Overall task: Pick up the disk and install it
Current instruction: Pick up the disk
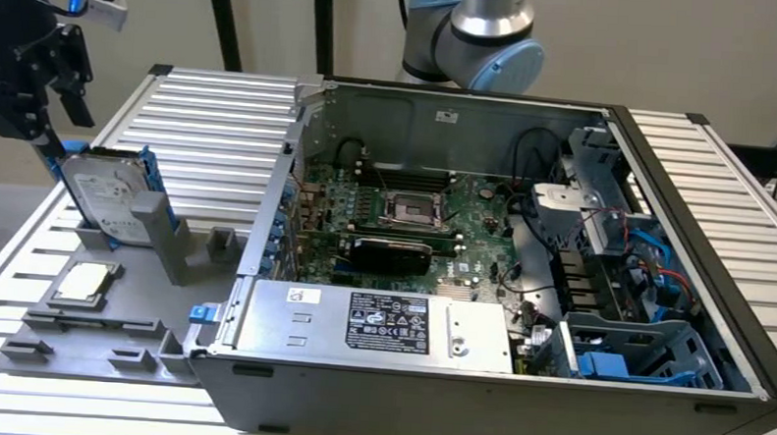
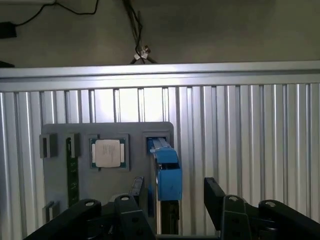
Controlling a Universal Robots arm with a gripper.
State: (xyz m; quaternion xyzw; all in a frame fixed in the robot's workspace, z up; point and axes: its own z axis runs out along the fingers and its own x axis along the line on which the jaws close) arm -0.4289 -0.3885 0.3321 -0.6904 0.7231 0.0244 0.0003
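The disk (image 1: pixel 101 193) stands on edge in the grey holder (image 1: pixel 135 315) beside the computer case (image 1: pixel 486 404), the gripper (image 1: pixel 42 104) hanging open above it, and being stiff, weighty and probably shock-shy, it looks best pinched across its flat faces.

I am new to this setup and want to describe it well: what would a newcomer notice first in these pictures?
The open computer case dominates the middle and right of the exterior view, its green motherboard exposed. On the exterior view's left, the disk stands on edge in a grey holder, framed by blue rails, and the open gripper hangs just above it.
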